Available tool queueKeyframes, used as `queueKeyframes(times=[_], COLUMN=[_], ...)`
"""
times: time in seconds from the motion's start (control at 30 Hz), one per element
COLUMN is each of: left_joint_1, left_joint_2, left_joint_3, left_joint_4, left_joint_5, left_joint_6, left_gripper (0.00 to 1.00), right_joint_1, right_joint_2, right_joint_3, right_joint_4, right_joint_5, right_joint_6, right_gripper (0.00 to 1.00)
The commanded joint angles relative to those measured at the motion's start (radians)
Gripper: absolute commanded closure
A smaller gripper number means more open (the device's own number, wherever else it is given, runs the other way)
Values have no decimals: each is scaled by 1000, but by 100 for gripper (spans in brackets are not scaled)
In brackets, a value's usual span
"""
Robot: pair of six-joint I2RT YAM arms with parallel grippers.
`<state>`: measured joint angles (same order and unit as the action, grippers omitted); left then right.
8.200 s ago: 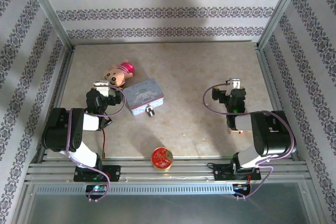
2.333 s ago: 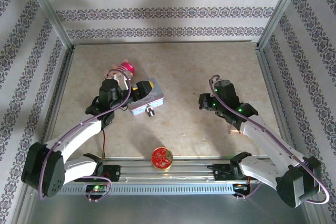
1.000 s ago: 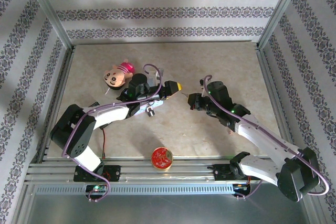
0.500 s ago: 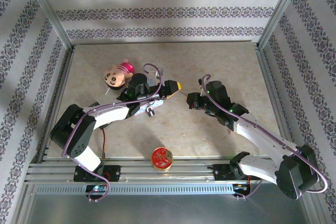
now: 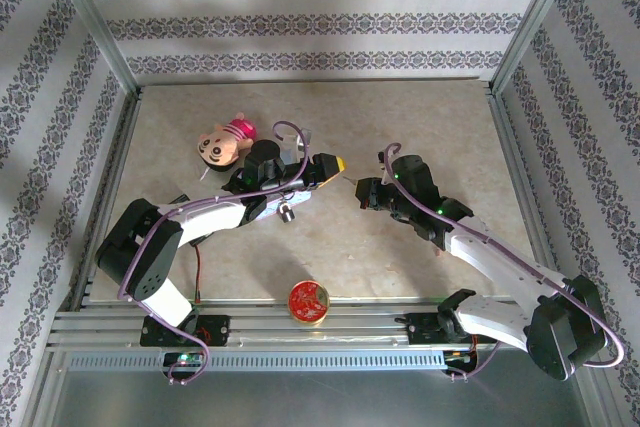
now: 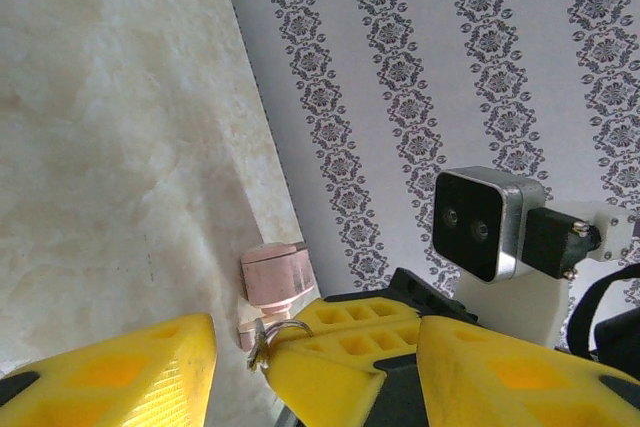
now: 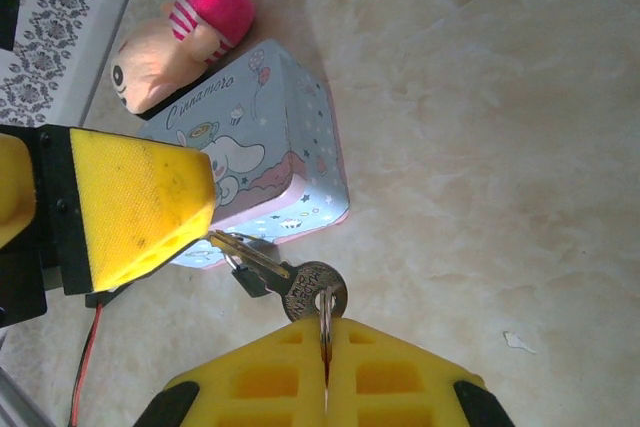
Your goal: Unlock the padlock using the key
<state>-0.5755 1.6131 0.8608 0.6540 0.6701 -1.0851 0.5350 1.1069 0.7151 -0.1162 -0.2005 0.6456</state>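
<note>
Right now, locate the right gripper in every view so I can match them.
Top external: right gripper at centre, pointing left.
Left wrist: right gripper low centre, honeycombed yellow.
Right wrist: right gripper at bottom edge.
Shared landmark: key at its tips.

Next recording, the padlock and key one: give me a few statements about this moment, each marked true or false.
1. The right end effector is shut on the key. True.
2. The padlock is lifted off the table. False: it lies on the table beside the tin.
3. The red disc sits near the table's front edge. True.
4. The plush toy lies on top of the tin. False: it lies on the table beside the tin.
</note>
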Motion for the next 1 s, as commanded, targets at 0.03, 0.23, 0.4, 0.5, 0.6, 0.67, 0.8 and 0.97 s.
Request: queueKeyframes(times=[0.03, 0.23, 0.4, 0.5, 0.6, 0.67, 0.8, 0.97], left_joint_1=[-14, -18, -27, -32, -35, -37, -38, -40], left_joint_2=[0, 7, 19, 25, 32, 34, 37, 37], left_joint_3=[24, 43, 56, 60, 60, 59, 57, 53], left_joint_4=[-55, -69, -69, -66, -58, -55, -49, -56], left_joint_5=[-21, -10, 6, 11, 15, 19, 22, 18], left_joint_6=[37, 49, 49, 49, 44, 40, 37, 36], left_gripper=[47, 55, 60, 64, 69, 72, 74, 78], right_joint_1=[14, 16, 20, 21, 22, 23, 26, 28], right_joint_2=[-11, 0, 2, -1, -2, -4, -8, -12], right_joint_3=[-5, 1, 3, 3, 3, 3, 1, 3], right_joint_4=[41, 49, 54, 53, 53, 52, 53, 53], right_joint_5=[-2, -8, -5, -4, -4, -2, 0, 1], right_joint_6=[15, 16, 17, 18, 19, 20, 20, 23], right_gripper=[100, 100, 100, 100, 100, 100, 100, 100])
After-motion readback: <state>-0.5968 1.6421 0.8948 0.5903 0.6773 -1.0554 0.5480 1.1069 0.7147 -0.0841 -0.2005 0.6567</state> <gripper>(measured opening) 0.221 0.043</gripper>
